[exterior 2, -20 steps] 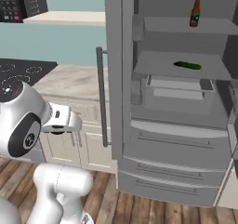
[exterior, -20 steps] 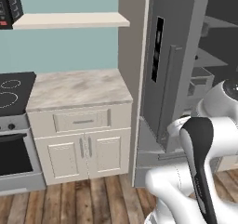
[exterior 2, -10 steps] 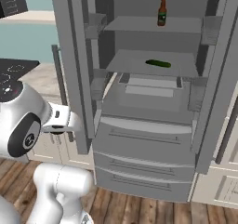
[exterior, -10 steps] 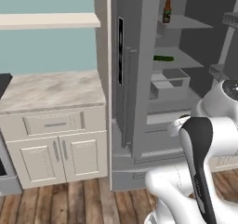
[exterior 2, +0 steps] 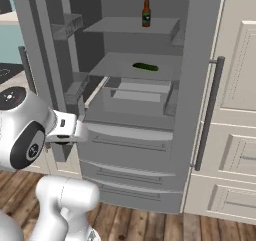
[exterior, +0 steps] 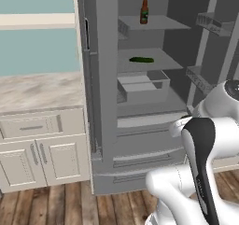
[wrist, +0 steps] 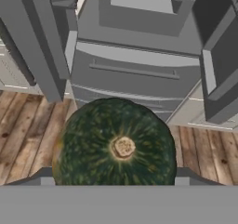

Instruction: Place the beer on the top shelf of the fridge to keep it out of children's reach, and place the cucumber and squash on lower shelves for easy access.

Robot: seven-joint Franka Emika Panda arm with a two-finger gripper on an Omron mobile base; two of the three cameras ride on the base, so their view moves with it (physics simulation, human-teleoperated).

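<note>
The fridge (exterior 2: 150,150) stands open, both doors swung wide, so its whole front is free from the drawers up to the top shelf (exterior 2: 131,26). 1 beer (exterior 2: 146,12) stands upright on that top shelf, toward its back, with bare shelf on either side of it. 1 cucumber (exterior 2: 145,66) lies flat on the lower shelf (exterior 2: 120,67) just beneath, near the middle, well apart from the shelf's front edge. Below that shelf sits an open bin (exterior 2: 137,96), and below the bin 3 closed drawer fronts.

In the left base view the same beer (exterior: 144,10) and cucumber (exterior: 141,59) show inside the fridge (exterior: 140,126), and beside the fridge's left door stands a white cabinet (exterior: 37,149) with a marbled table (exterior: 39,91) on top.

The hand view adds 1 squash (wrist: 115,146), round, dark green with a tan stem spot. It is pinched in the end effector (wrist: 114,177), whose tips press its 2 sides low in the view. The squash hangs in front of the fridge's drawers (wrist: 132,74), over the wooden floor (wrist: 28,125), with the bin's front edge above it and open air between it and the fridge.
</note>
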